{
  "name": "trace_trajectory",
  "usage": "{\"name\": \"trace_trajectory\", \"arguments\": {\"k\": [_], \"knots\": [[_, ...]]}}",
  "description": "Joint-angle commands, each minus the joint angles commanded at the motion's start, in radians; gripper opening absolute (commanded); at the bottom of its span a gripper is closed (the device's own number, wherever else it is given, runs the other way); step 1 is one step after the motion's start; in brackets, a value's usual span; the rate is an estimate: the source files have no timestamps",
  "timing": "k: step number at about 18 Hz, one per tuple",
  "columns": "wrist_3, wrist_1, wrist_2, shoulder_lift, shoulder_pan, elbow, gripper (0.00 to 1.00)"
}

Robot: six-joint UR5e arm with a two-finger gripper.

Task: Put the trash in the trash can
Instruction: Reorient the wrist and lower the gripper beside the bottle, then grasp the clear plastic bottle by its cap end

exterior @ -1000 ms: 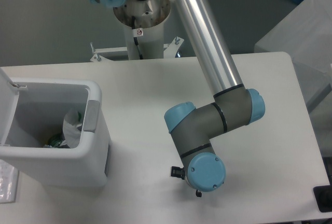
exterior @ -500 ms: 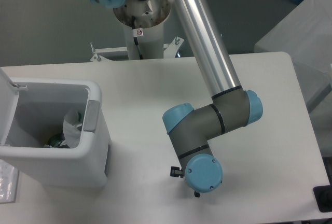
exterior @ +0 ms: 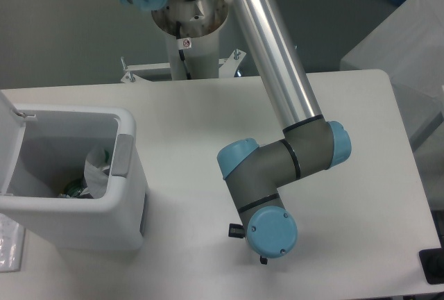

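Note:
The trash can (exterior: pixel 128 196) is a white boxy bin with a grey latch tab (exterior: pixel 123 154) on its rim, standing open at the table's left edge with its lid (exterior: pixel 8 140) tipped back. Trash lies inside it: a crumpled clear piece (exterior: pixel 96 169) leaning on the right inner wall, and a bit with green marks (exterior: pixel 73 190) lower down. I cannot tell which piece is which. The arm's wrist (exterior: pixel 270 232) hovers over the table's front middle, well right of the bin. My gripper is hidden under that wrist; only small black bits (exterior: pixel 236 229) stick out.
The arm's silver link (exterior: pixel 274 57) slants from the base (exterior: pixel 187 22) at the back to the elbow (exterior: pixel 326 144). Something clear and flat (exterior: pixel 8 244) lies at the front left edge. A black object (exterior: pixel 433 267) sits at the front right corner. A grey-white box (exterior: pixel 409 43) stands beyond the right edge.
The wrist slid a little to the left and toward the front edge between the earliest frame and the middle one. It has held still since. The bin and its contents are unchanged.

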Motion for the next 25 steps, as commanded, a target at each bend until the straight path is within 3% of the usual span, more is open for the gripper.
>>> {"name": "trace_trajectory", "arguments": {"k": [3, 11, 15, 25], "knots": [[0.000, 0.000, -0.006, 0.003, 0.000, 0.000, 0.17], [0.011, 0.003, -0.035, 0.046, 0.006, 0.005, 0.14], [0.014, 0.048, -0.168, 0.106, 0.043, 0.005, 0.13], [-0.005, 0.060, -0.484, 0.244, 0.101, 0.015, 0.13]]}}
